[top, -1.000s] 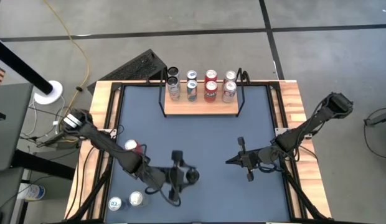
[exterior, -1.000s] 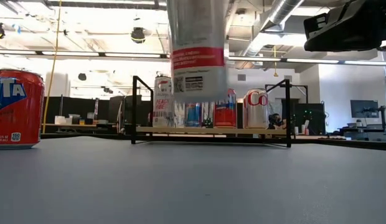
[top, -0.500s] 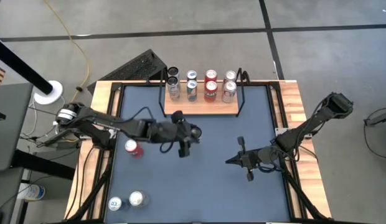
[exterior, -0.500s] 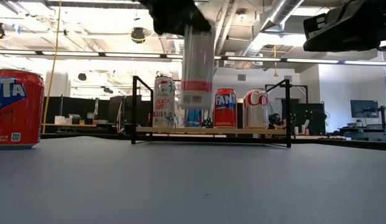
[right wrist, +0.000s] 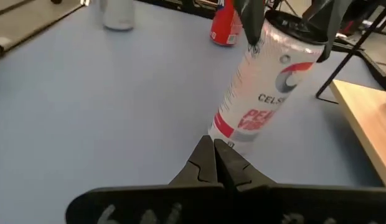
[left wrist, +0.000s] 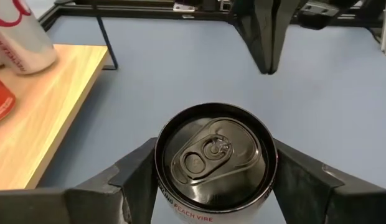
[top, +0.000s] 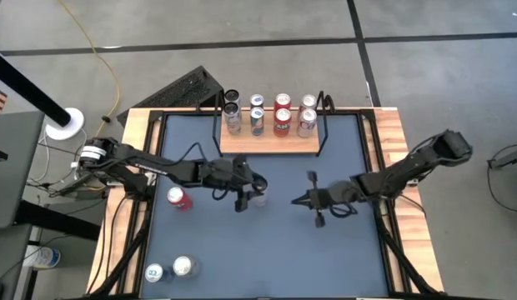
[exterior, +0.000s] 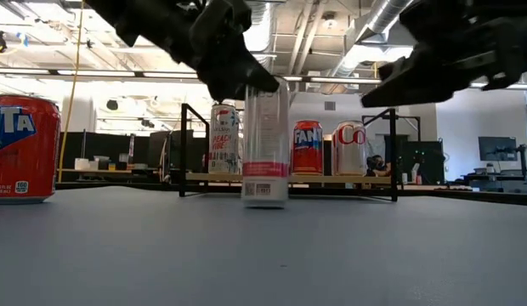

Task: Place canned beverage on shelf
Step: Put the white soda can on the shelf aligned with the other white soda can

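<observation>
Tall slim white Celsius can (exterior: 265, 140) stands upright on the blue table (top: 267, 242), in front of the shelf (top: 269, 142) and apart from it. Left pincer (top: 247, 193) clamps the can near its top from both sides. Right pincer (top: 297, 200) closed, empty, tips aimed at the can, a short way from it. Shelf holds two rows of cans. Red Fanta can (top: 176, 197) stands near the left arm; two more cans (top: 168, 268) at the table's front left corner.
</observation>
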`<state>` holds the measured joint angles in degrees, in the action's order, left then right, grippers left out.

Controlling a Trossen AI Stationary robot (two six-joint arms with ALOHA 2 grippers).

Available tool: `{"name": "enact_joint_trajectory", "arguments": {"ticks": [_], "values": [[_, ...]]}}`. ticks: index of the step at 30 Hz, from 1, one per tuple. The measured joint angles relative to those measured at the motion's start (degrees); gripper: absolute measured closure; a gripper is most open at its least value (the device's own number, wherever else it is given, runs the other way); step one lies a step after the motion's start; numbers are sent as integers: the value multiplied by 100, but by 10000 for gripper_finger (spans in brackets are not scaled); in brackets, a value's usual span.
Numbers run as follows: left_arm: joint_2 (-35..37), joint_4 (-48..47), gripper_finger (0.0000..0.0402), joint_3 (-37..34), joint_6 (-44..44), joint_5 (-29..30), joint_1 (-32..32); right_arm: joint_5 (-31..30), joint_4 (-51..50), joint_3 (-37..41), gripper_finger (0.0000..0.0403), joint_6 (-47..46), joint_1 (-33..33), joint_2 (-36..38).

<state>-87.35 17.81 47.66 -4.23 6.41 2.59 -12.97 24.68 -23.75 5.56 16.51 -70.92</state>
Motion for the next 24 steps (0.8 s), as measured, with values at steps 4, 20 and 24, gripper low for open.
{"name": "enact_joint_trajectory", "arguments": {"ticks": [4,20,24], "values": [[0,-7,145,-26,-146,27,0,137,83,0,403,-16,-250,-165],[30,-804,60,552,-609,35,2,255,-26,0,403,-120,-266,-161],[35,-2013,59,1185,-1043,475,2,255,-26,0,403,-129,-266,-161]]}}
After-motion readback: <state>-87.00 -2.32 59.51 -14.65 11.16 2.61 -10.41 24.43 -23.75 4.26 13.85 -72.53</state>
